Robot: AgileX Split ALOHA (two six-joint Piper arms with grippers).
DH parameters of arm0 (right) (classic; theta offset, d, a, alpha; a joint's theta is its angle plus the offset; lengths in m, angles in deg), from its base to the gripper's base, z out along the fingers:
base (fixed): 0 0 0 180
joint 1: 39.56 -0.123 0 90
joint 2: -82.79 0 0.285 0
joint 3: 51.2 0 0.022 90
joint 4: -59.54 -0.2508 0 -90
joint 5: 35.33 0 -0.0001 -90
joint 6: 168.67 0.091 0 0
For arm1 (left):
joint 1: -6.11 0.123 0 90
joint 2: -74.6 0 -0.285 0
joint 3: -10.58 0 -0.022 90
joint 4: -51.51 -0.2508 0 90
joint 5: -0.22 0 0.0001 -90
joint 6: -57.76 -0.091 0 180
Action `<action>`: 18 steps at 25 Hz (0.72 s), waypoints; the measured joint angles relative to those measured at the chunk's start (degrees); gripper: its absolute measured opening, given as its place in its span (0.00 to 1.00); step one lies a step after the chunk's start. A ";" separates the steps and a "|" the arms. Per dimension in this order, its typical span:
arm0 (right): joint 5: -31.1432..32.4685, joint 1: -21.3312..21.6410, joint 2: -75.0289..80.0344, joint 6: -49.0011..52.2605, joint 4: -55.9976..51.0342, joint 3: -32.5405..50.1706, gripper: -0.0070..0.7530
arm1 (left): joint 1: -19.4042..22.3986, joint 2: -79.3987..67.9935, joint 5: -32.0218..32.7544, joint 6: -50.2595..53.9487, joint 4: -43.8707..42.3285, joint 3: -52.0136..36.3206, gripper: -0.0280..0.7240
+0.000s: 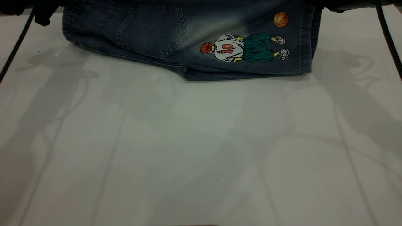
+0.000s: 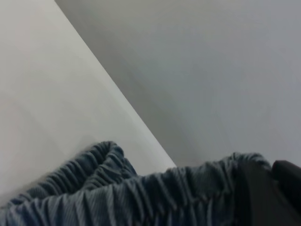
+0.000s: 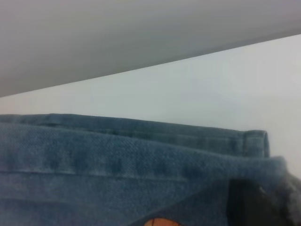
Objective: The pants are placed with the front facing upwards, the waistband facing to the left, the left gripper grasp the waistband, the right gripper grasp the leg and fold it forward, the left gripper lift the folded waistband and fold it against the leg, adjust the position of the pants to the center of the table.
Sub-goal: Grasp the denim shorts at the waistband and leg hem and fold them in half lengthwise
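Observation:
The blue denim pants (image 1: 188,40) lie folded in half lengthwise along the table's (image 1: 201,150) far edge, with the patch pocket (image 1: 150,29) and the basketball-player print (image 1: 248,47) facing up. The ruched waistband (image 2: 141,197) is at the left. My left gripper (image 2: 265,190) is shut on it, one black finger (image 2: 256,200) pressed into the gathers. The leg (image 3: 117,160), with its stitched hem, is at the right, and my right gripper (image 3: 256,205) is shut on its corner. In the exterior view only dark bits of the left gripper (image 1: 44,15) and the right gripper (image 1: 318,3) show at the top corners.
Black cables run down the left side (image 1: 15,47) and the right side (image 1: 389,40) of the table. The white tabletop stretches wide in front of the pants, crossed only by the arms' shadows.

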 joint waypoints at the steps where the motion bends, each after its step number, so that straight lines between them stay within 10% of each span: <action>1: 0.00 0.02 0.04 0.01 0.33 0.00 0.10 | 0.00 0.00 0.02 -0.56 -0.57 0.00 0.18; 12: 0.96 0.06 -0.02 0.34 1.15 0.00 0.51 | 0.05 -1.23 -3.71 -1.01 -5.42 0.46 0.68; 18: 11.71 0.06 -4.60 2.44 10.75 0.00 0.58 | 2.71 2.59 3.42 1.44 -33.19 4.10 0.70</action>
